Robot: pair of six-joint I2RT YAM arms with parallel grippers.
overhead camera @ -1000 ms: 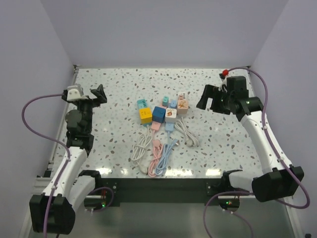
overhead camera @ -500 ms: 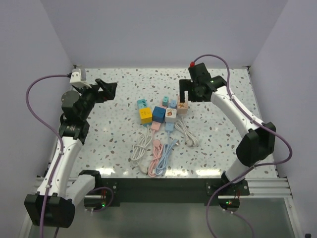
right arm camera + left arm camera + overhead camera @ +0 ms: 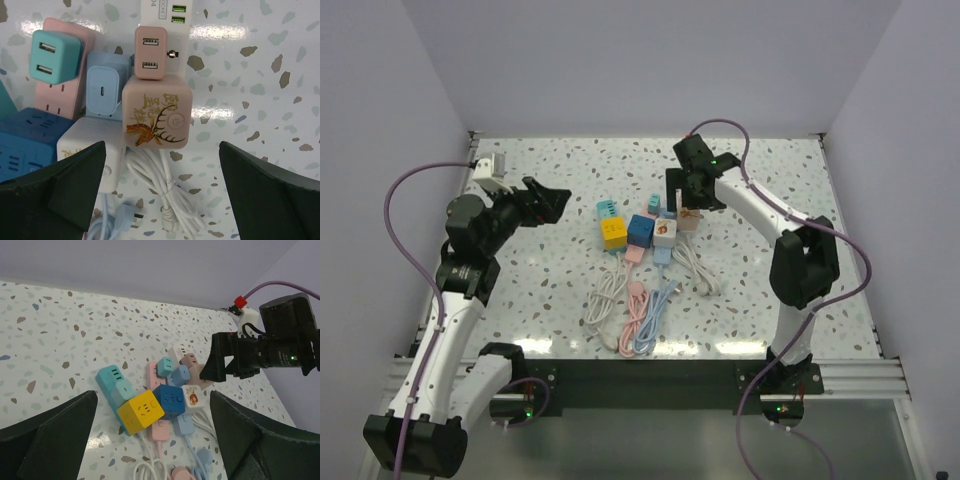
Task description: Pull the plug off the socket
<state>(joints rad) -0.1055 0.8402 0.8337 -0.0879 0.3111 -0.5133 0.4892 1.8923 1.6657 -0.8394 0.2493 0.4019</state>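
A cluster of power strips and cube sockets (image 3: 645, 225) lies mid-table. In the right wrist view a pink USB plug (image 3: 151, 52) and a pink deer-print cube (image 3: 156, 112) sit in a white strip (image 3: 165, 9). A teal USB plug (image 3: 54, 55) sits in a pink strip (image 3: 65, 95). A light blue plug (image 3: 106, 85) stands between them. My right gripper (image 3: 682, 197) is open and empty, hovering over the deer cube (image 3: 689, 212). My left gripper (image 3: 548, 202) is open and empty, left of the teal strip (image 3: 607, 210) and apart from it.
A yellow cube (image 3: 141, 411), a dark blue cube (image 3: 172, 400) and a white cube (image 3: 192, 396) lie at the near side of the cluster. Coiled white, pink and blue cords (image 3: 635, 305) trail toward the front edge. White walls close the table at the back and sides.
My right arm has swung from the right side leftward to above the socket cluster. My left gripper has moved right, closer to the cluster. Both stay open.
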